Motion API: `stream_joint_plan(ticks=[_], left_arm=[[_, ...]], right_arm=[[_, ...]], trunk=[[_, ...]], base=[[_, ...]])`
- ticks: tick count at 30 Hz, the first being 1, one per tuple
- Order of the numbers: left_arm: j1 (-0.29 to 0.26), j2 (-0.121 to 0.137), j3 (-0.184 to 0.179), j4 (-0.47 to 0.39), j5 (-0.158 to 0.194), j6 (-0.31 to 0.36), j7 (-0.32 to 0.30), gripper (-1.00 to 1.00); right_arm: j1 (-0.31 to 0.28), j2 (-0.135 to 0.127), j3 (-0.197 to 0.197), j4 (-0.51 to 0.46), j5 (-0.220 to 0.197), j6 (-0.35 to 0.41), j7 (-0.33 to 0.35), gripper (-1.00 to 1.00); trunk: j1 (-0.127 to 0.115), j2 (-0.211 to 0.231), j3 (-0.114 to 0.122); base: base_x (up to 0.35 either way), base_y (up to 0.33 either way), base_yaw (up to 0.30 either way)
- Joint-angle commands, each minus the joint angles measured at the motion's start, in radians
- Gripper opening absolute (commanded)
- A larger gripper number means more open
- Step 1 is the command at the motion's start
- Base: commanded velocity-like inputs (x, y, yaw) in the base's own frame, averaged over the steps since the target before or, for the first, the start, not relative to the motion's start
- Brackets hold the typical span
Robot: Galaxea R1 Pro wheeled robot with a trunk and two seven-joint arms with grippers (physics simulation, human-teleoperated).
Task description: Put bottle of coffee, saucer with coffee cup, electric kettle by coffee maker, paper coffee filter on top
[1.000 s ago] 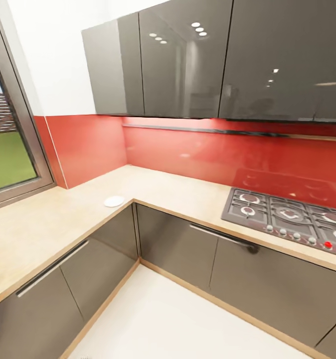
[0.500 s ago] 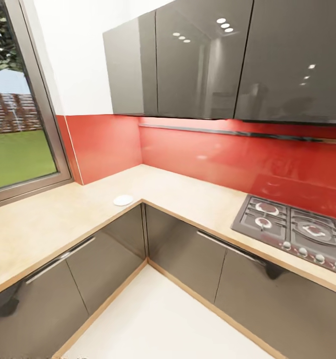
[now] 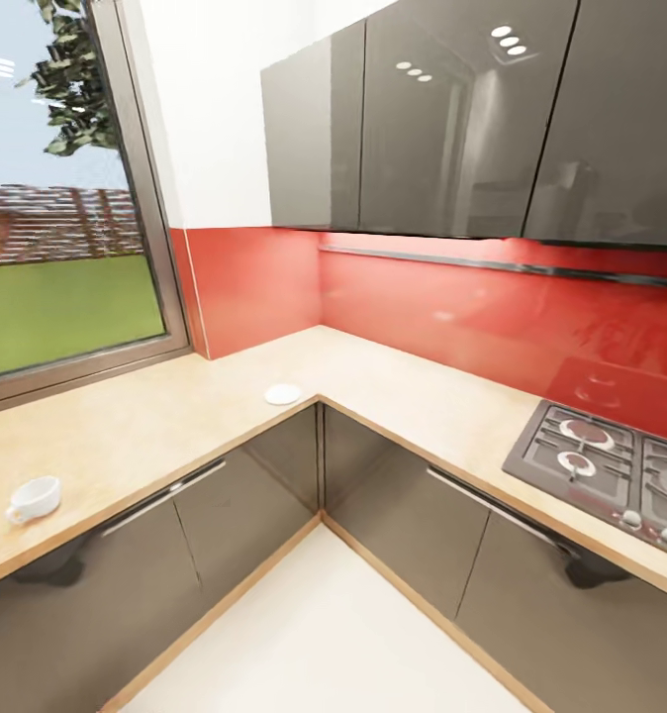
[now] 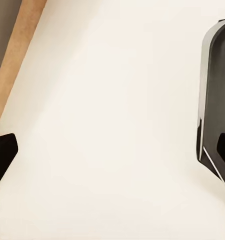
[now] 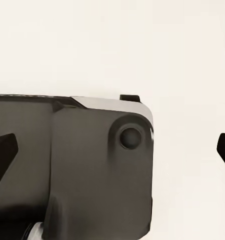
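A small white saucer [image 3: 282, 394] lies flat on the beige countertop [image 3: 126, 436], close to the inner corner of the L-shaped counter. A white coffee cup [image 3: 34, 498] stands on the same counter's left run, near its front edge and well apart from the saucer. In the left wrist view my left gripper [image 4: 112, 152] hangs open over the pale floor [image 4: 107, 100], its dark fingertips [image 4: 2, 152] wide apart. My right gripper [image 5: 112, 152] is open too, with the robot's dark base [image 5: 72, 165] below it.
A gas hob [image 3: 611, 465] is set into the counter's right run. Grey base cabinets [image 3: 393, 505] stand under the counter and glossy wall cabinets [image 3: 442, 119] hang above. A large window [image 3: 56, 218] is on the left, with a red backsplash [image 3: 423, 307] behind.
The head camera has swung to the left, so the whole picture has slid right. The coffee cup has come fully into view at the left. The objects themselves have not moved.
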Motion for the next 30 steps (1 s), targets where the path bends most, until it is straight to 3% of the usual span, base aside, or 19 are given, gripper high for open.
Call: stream_joint_plan(ticks=[1, 13, 30], left_arm=[[0.000, 0.000, -0.004, -0.002, -0.005, 0.003, 0.007, 1.00], [0.000, 0.000, -0.003, -0.003, -0.003, -0.003, 0.007, 1.00], [0.000, 0.002, -0.001, 0.001, 0.001, -0.032, 0.007, 1.00]], right_arm=[[-0.001, 0.000, 0.009, 0.000, -0.008, -0.003, -0.004, 1.00], [-0.001, 0.001, 0.007, 0.000, -0.008, -0.003, -0.004, 1.00], [-0.001, -0.004, 0.006, -0.001, -0.009, -0.003, -0.004, 1.00]], trunk=[[0.000, -0.001, -0.002], [0.000, -0.001, 0.002], [0.000, -0.001, 0.003]], base=[[0.000, 0.000, 0.278], [0.175, -0.159, 0.242], [0.213, -0.201, 0.009]])
